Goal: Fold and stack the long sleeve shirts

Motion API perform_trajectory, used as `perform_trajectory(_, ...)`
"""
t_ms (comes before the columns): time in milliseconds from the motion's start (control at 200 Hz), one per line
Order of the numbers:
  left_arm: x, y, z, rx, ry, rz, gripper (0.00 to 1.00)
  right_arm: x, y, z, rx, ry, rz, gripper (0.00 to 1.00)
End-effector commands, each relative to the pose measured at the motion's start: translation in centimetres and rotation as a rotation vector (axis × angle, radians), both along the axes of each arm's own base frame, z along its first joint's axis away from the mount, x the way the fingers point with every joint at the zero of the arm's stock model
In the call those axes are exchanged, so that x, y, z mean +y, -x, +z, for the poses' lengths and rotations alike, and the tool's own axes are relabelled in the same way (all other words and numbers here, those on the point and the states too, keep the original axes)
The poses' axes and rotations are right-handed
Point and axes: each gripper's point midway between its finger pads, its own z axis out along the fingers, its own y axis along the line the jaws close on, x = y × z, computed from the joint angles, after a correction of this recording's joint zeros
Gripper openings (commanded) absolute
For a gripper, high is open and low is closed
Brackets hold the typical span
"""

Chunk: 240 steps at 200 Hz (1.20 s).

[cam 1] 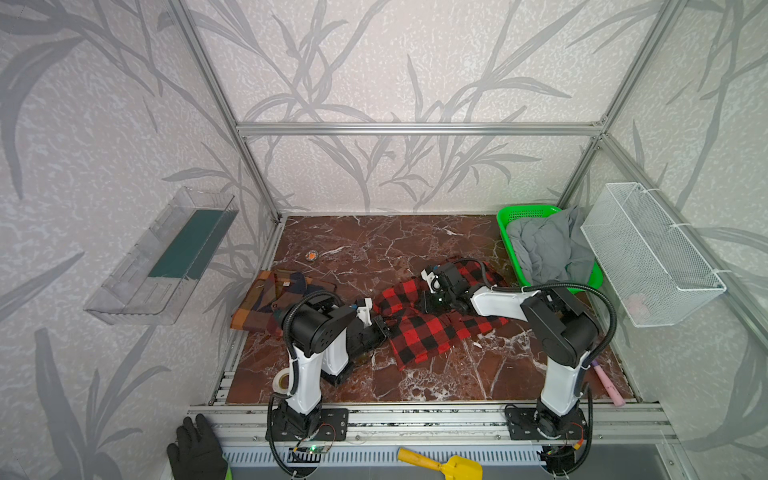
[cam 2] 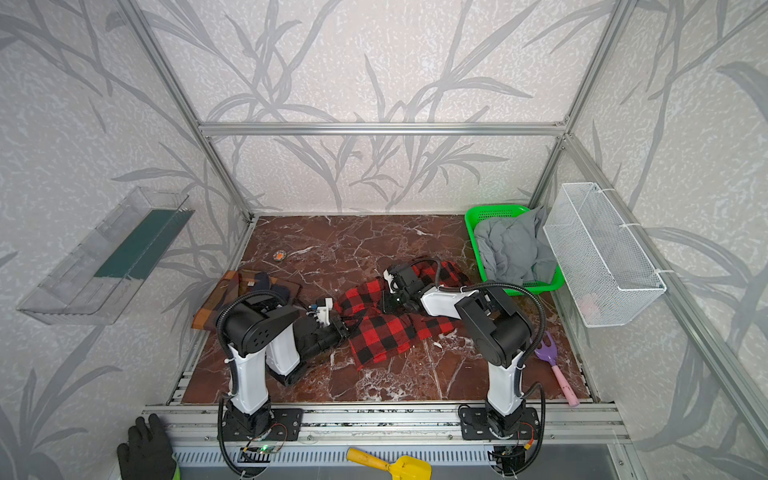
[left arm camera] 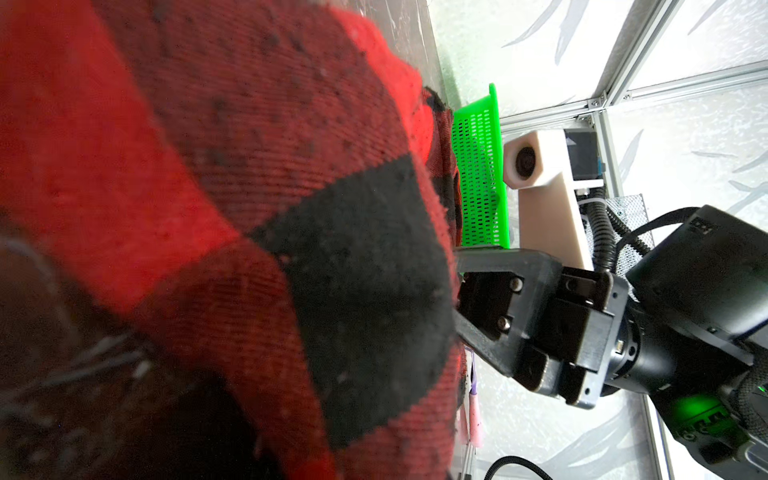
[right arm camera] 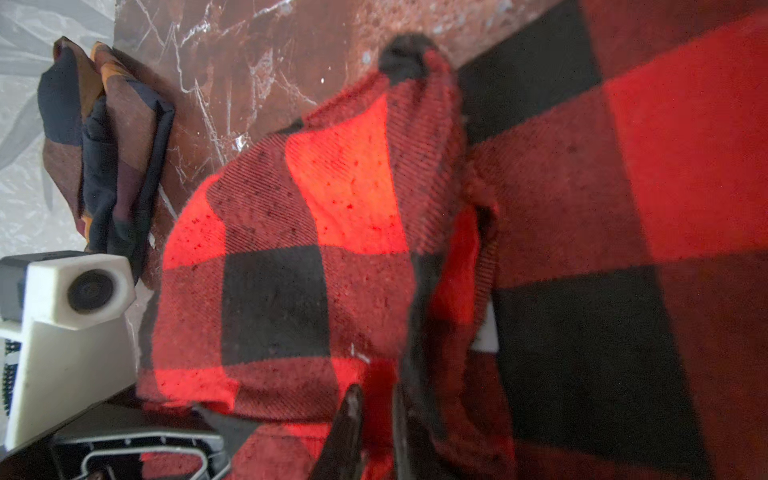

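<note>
The left arm [cam 1: 305,374] and the right arm [cam 1: 559,374] are folded low, with the elbows raised and the forearms directed toward the red-and-black shirt [cam 1: 430,334]. The left gripper [cam 1: 384,326] is laid almost level at the shirt's left edge. Its fingertips are covered by cloth, so the jaw state cannot be determined. The right forearm is extended across the shirt from its right side. The right gripper [right arm camera: 376,401] is positioned over the shirt's middle. Its fingers [right arm camera: 351,415] are drawn close together, and a fold of the shirt is pinched between them.
</note>
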Motion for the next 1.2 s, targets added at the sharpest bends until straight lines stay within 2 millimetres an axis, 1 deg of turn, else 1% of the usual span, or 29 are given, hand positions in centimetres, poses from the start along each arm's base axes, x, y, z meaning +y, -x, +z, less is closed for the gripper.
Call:
perform_trajectory(0,3.4,4.7,-8.5,0.308,-0.190,0.012,0.00,-1.5,0.7,2.5,-0.022,0.045,-0.008,0.20)
perform_trajectory(60,3.8,4.8,-8.5,0.316,-0.189,0.021,0.00,-2.2,0.4,4.3,-0.056,0.054,-0.021,0.22)
perform_trajectory(80,4.0,4.8,-8.5,0.319,-0.188,0.025,0.00,-2.6,0.3,4.3,-0.056,0.067,-0.027,0.23)
perform_trajectory(90,4.0,4.9,-8.5,0.320,-0.187,0.027,0.00,-2.7,0.2,5.2,-0.073,0.061,-0.030,0.23)
perform_trajectory(120,4.2,4.9,-8.4,0.326,-0.183,0.033,0.00,-3.3,0.0,6.0,-0.091,0.066,-0.042,0.24)
perform_trajectory(200,4.7,5.2,-8.7,0.351,-0.180,0.045,0.00,-4.6,-0.5,7.3,-0.114,0.074,-0.064,0.26)
perform_trajectory(315,5.0,5.7,-9.1,0.379,-0.188,0.045,0.00,-7.0,-1.1,7.9,-0.108,0.079,-0.112,0.27)
perform_trajectory(455,5.4,5.9,-8.8,0.378,-0.188,0.058,0.00,-9.6,-1.5,8.3,-0.109,0.080,-0.167,0.27)
perform_trajectory(520,5.4,6.0,-8.9,0.382,-0.199,0.053,0.00,-10.2,-1.5,8.7,-0.120,0.084,-0.175,0.27)
perform_trajectory(650,5.0,5.8,-8.6,0.370,-0.216,0.036,0.00,-9.9,-1.4,10.0,-0.152,0.068,-0.150,0.27)
perform_trajectory(760,4.5,5.1,-7.6,0.346,-0.232,0.014,0.00,-10.0,-1.4,10.8,-0.168,0.077,-0.140,0.27)
perform_trajectory(850,4.4,5.0,-7.0,0.345,-0.304,-0.011,0.00,-10.3,-1.4,11.3,-0.182,0.092,-0.140,0.27)
perform_trajectory(880,4.5,4.8,-6.5,0.337,-0.335,-0.017,0.00,-10.5,-1.4,11.4,-0.186,0.101,-0.143,0.27)
perform_trajectory(935,5.0,4.8,-5.8,0.345,-0.424,-0.028,0.00,-10.8,-1.4,11.5,-0.196,0.116,-0.147,0.27)
perform_trajectory(1060,6.5,4.3,-2.8,0.317,-0.596,-0.038,0.00,-11.4,-1.4,11.4,-0.206,0.143,-0.160,0.27)
perform_trajectory(1120,7.2,4.3,-1.7,0.318,-0.657,-0.040,0.00,-11.6,-1.5,11.2,-0.209,0.151,-0.168,0.27)
perform_trajectory(1195,8.0,4.4,-0.8,0.330,-0.719,-0.041,0.00,-11.8,-1.4,10.7,-0.200,0.162,-0.172,0.26)
